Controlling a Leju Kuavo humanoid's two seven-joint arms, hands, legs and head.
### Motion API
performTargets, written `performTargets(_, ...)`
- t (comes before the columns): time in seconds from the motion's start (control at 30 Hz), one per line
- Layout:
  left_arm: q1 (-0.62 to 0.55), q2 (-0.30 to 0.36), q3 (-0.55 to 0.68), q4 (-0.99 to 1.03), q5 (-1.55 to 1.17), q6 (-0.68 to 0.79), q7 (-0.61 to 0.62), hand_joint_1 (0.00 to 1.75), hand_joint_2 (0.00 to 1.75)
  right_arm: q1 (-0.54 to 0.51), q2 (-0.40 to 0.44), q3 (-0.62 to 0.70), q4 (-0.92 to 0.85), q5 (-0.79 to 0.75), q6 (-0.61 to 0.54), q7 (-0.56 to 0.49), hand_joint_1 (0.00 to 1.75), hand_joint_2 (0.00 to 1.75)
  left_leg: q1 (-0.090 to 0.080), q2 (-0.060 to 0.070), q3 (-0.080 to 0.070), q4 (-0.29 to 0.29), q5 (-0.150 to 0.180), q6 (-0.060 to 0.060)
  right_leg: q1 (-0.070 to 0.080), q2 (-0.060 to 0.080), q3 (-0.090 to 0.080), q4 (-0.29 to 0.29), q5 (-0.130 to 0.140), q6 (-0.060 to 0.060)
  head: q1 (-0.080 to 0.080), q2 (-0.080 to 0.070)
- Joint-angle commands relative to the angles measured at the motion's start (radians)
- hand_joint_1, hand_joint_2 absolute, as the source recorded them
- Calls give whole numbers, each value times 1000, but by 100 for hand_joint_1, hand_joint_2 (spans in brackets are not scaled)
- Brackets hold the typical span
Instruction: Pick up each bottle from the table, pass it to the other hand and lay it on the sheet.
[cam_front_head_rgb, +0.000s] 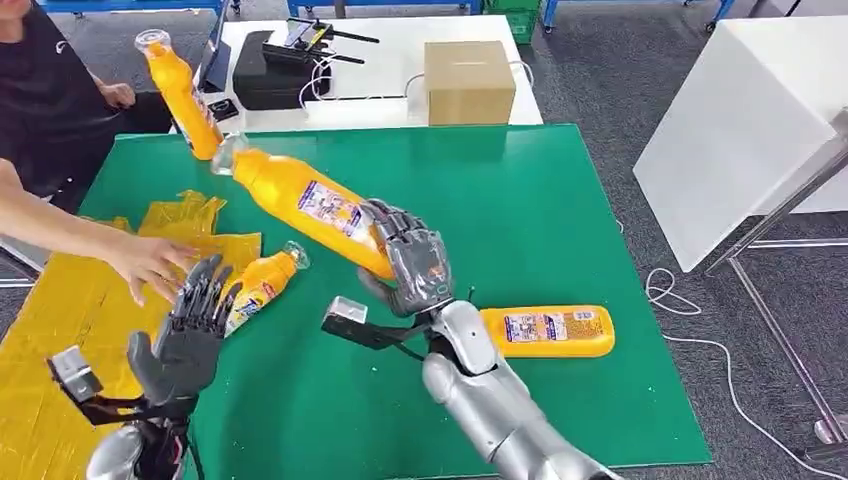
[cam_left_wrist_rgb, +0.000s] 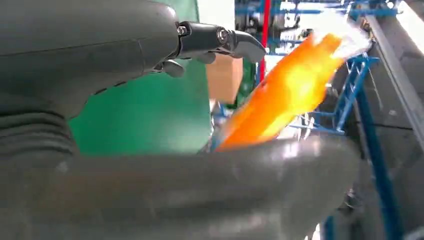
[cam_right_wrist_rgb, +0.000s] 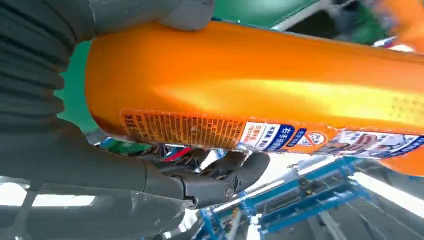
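Note:
My right hand (cam_front_head_rgb: 415, 262) grips a large orange bottle (cam_front_head_rgb: 300, 200) by its base, lifted above the green mat (cam_front_head_rgb: 560, 200) and tilted with its cap to the far left. The right wrist view shows the same bottle (cam_right_wrist_rgb: 260, 85) close up, lying across the palm. My left hand (cam_front_head_rgb: 190, 325) is open with its fingers spread upward, just below and left of it. A smaller orange bottle (cam_front_head_rgb: 262, 282) lies beside those fingers at the edge of the yellow sheet (cam_front_head_rgb: 50, 320). Another orange bottle (cam_front_head_rgb: 548, 330) lies on the mat to the right of my right forearm. In the left wrist view an orange bottle (cam_left_wrist_rgb: 290, 85) appears as a blur.
A person at the left reaches a hand (cam_front_head_rgb: 150, 262) over the yellow sheet, close to my left hand. A further orange bottle (cam_front_head_rgb: 180, 90) stands at the mat's far left corner. A cardboard box (cam_front_head_rgb: 468, 80) and black devices (cam_front_head_rgb: 280, 65) sit on the white table behind.

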Motion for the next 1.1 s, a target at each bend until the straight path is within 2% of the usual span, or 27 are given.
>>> performTargets(0.03, 122, 20, -65, -100, 56, -30, 9, 0, 175, 76, 0, 162, -158, -10, 40, -33, 162, 175, 1, 0, 2, -1, -1, 0, 1, 0, 2, -1, -1, 0, 0, 0)
performTargets(0.37, 137, 36, -68, -110, 87, -35, -2, 0, 175, 96, 39, 235, -59, -4, 60, -53, 164, 175, 1, 0, 3, -2, -1, -1, 1, 0, 4, -2, 0, 0, 0, 0)
performTargets(0.53, 139, 36, -63, -114, 87, -35, -4, 0, 175, 98, 39, 255, -50, -2, 65, -50, 168, 175, 2, -1, 4, -2, -1, -1, 1, -2, 5, -2, -1, 0, 0, 0)
performTargets(0.83, 140, 36, -61, -115, 88, -35, -5, 0, 175, 99, 39, 262, -48, -4, 66, -49, 164, 175, 1, -2, 3, -2, 0, -1, 1, -3, 4, -2, -1, 0, 0, 0)
performTargets(1.1, 148, 35, -45, -121, 96, -39, -9, 0, 175, 99, 39, 386, 2, -33, 87, -19, 166, 175, 2, -1, 4, -3, 0, -1, 1, -2, 5, -3, 0, 0, 0, 0)
